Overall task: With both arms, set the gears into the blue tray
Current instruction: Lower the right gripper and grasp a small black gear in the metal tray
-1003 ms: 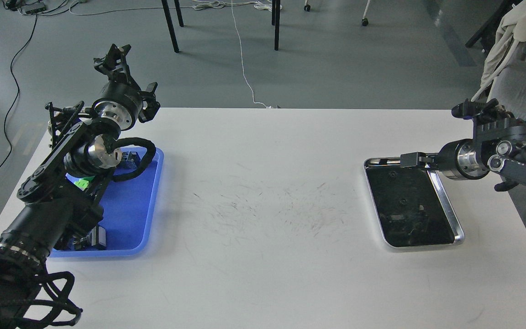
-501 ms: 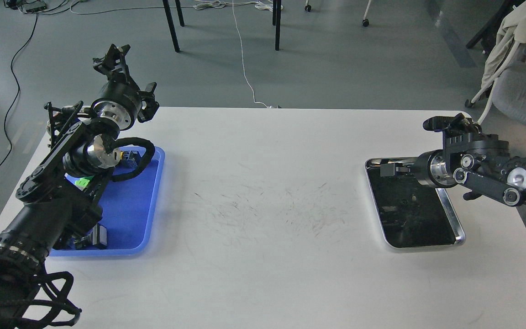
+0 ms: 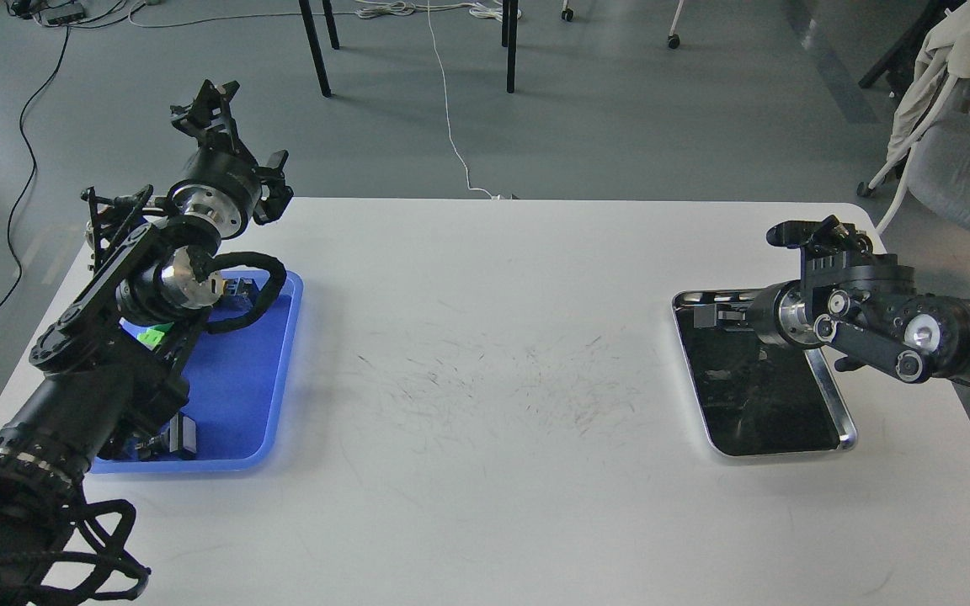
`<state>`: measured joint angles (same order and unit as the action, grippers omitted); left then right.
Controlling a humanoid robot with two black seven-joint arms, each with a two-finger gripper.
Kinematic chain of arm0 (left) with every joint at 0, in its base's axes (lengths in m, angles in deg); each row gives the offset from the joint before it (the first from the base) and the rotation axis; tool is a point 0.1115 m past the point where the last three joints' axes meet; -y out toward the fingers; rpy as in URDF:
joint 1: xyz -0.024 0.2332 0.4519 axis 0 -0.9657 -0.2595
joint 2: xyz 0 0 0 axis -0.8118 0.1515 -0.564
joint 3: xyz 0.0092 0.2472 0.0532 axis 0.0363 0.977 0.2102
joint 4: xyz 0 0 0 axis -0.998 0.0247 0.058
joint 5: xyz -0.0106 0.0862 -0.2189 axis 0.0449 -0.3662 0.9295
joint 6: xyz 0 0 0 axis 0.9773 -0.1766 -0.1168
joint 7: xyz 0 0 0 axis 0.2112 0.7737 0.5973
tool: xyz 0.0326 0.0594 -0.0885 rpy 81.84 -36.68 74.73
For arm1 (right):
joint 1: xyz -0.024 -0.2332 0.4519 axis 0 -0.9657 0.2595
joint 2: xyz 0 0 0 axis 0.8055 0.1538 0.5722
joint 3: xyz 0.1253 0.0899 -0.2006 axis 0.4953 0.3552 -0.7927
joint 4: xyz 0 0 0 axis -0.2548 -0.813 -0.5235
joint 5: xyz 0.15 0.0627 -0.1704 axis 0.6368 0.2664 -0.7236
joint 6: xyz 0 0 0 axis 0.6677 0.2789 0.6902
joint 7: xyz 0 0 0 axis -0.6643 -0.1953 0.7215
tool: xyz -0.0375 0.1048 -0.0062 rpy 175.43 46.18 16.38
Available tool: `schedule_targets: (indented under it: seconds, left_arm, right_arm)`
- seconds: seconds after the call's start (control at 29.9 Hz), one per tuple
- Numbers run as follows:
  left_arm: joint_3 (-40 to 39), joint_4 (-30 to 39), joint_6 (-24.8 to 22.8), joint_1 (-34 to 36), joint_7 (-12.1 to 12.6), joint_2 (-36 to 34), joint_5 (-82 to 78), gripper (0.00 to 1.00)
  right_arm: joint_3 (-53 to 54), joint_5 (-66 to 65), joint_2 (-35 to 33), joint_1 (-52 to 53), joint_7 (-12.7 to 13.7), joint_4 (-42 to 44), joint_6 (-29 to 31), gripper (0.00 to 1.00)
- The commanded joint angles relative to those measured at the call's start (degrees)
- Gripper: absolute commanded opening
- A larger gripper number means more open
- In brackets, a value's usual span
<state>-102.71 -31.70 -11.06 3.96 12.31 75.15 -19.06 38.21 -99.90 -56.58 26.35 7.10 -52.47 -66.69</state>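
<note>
Right claw [image 3: 708, 316] low over steel tray [image 3: 830, 396], reaching for gears; finger gap unreadable, gears indistinct below it. Left claw [image 3: 207, 105] raised, fingers apart, parked beyond blue tray [image 3: 241, 379], likely awaiting handover.

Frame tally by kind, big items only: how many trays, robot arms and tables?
Trays: 2 (blue tray, steel tray)
Robot arms: 2 (left arm, right arm)
Tables: 1 (white table)
Total: 5
</note>
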Motion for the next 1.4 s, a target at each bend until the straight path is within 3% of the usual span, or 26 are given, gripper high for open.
schedule_targets:
  seconds: [0.0,0.33,0.53,0.74,0.84,0.9,0.97,1.1,1.37]
  left_arm:
    - [0.0,0.0,0.0,0.0,0.0,-0.1,0.0,0.98]
    - [-0.1,0.0,0.1,0.0,0.0,-0.1,0.0,0.98]
    - [-0.1,0.0,0.1,0.1,0.0,-0.1,0.0,0.98]
    - [0.0,-0.1,0.1,0.1,0.0,-0.2,0.0,0.98]
    - [0.0,0.0,0.1,0.1,0.0,-0.2,0.0,0.98]
    - [0.0,0.0,0.1,0.1,0.0,-0.2,0.0,0.98]
    - [0.0,0.0,0.1,0.0,0.0,-0.2,0.0,0.98]
    - [0.0,0.0,0.1,0.1,0.0,-0.1,-0.1,0.98]
    - [0.0,0.0,0.2,0.1,0.0,-0.1,0.0,0.98]
  right_arm:
    - [0.0,0.0,1.4,-0.2,0.0,1.7,-0.1,0.87]
    - [-0.1,0.0,3.7,-1.0,-0.2,3.0,-0.4,0.84]
    - [-0.1,0.0,3.8,-1.0,-0.7,3.2,-0.4,0.73]
    - [-2.0,0.0,3.7,-0.5,-0.8,3.2,-0.4,0.45]
    - [-2.0,0.0,3.7,-0.3,-0.8,3.2,-0.4,0.34]
    - [-2.0,0.0,3.7,-0.2,-0.9,3.2,-0.4,0.32]
    - [-2.0,0.1,3.7,-0.1,-1.1,3.2,-0.4,0.18]
    - [-2.1,0.0,3.6,0.0,-1.4,3.2,-0.3,0.04]
    - [-1.9,0.1,3.6,2.0,-1.9,2.3,-0.3,0.02]
